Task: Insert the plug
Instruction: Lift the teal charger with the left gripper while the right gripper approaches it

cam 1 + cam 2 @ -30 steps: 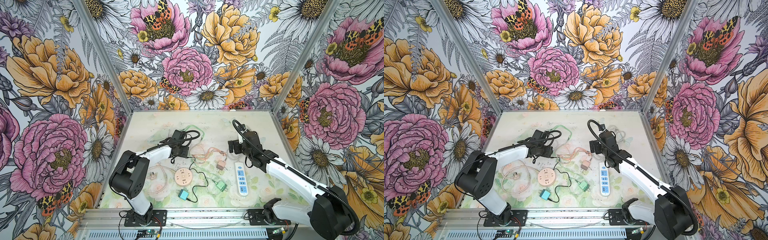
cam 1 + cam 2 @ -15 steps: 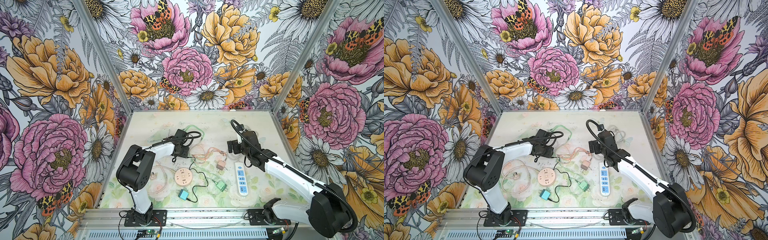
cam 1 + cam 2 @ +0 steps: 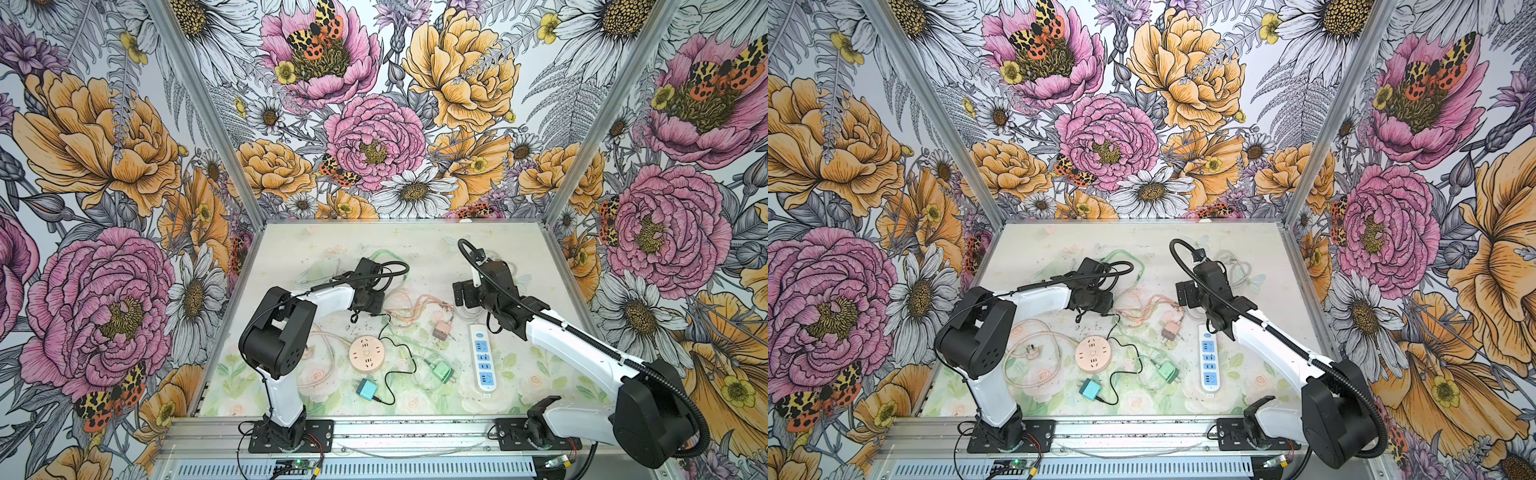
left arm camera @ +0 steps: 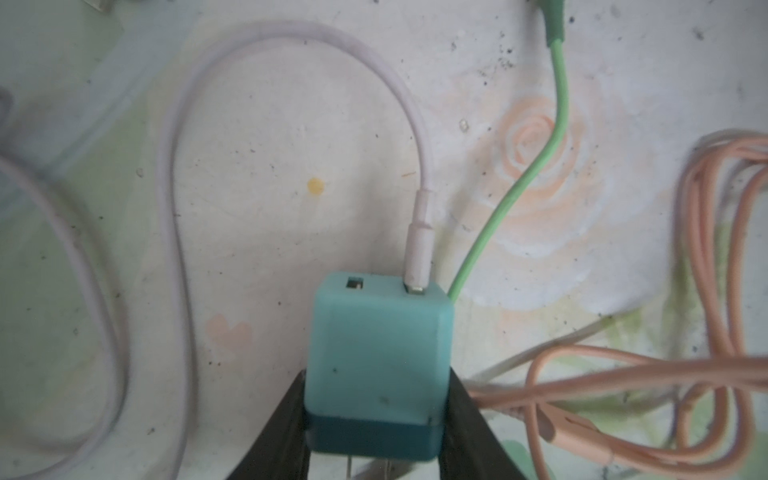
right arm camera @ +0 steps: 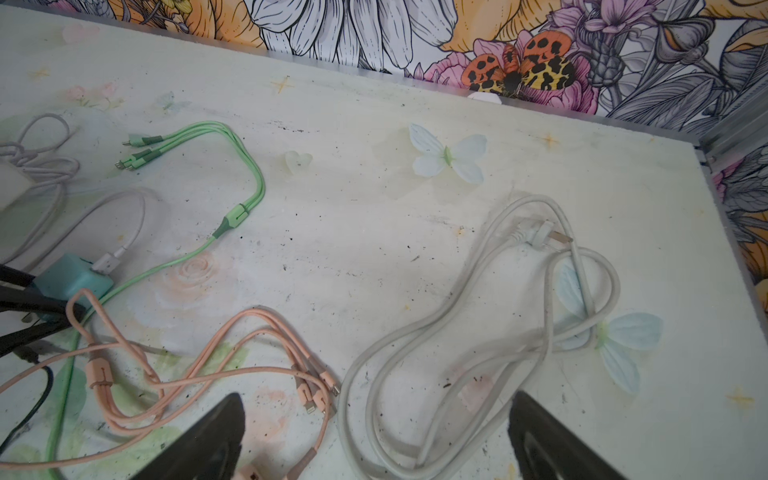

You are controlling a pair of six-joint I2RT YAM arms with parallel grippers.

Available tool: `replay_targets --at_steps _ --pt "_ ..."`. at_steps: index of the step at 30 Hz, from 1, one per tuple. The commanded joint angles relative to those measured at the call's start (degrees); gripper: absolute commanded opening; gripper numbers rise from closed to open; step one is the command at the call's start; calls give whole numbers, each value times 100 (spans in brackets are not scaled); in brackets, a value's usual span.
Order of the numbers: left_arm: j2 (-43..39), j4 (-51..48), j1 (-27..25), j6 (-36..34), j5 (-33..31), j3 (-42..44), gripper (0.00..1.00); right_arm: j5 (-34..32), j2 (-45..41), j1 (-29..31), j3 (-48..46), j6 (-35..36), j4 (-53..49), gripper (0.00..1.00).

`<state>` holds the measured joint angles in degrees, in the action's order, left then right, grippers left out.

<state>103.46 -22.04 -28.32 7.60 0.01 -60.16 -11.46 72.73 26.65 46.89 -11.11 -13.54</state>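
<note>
1. Floral walls (image 3: 365, 137) of big pink and orange blooms enclose the table (image 3: 415, 241) on three sides.
2. A green cable (image 5: 235, 216) splits into three short heads towards the back of the table.
3. A peach cable (image 5: 97, 372) lies in loose, tangled loops near the middle, crossing over the green one.
4. A pink adapter (image 3: 440, 330) sits just beside the peach loops.
5. A green adapter (image 3: 441, 371) lies nearer the front edge.
6. A small teal cube charger (image 3: 366, 390) rests to the left of the green adapter, apart from it.
7. Pale butterfly decals (image 5: 446, 156) and a heart decal (image 5: 298, 161) are printed on the table.
</note>
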Motion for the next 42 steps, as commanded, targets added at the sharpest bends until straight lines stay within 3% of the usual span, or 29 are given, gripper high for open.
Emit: replay_targets --at_steps 1,8,13,18,22,27,32,42 --pt "-336 16 -69 192 -184 416 20 186 -140 33 199 -107 -22 99" --pt "-1410 962 -113 319 -181 1303 22 684 -68 53 314 -298 -11 97" --pt "-2042 1430 -182 339 -509 1731 13 1274 57 83 497 -469 -10 94" --pt "-2855 1969 -82 370 -311 2305 11 2023 218 156 809 -529 -6 89" --pt "-3291 1994 -101 187 -204 2555 12 2737 440 298 1113 -554 -8 85" --pt "-3877 1907 -487 -147 -612 2797 13 3020 635 543 1319 -534 -14 82" --pt "-4667 1805 -543 -419 -483 3011 15 3499 810 765 1451 -520 -20 82" --pt "-5556 1703 -694 -745 -310 3378 18 3635 1110 1251 1697 -481 -22 81"
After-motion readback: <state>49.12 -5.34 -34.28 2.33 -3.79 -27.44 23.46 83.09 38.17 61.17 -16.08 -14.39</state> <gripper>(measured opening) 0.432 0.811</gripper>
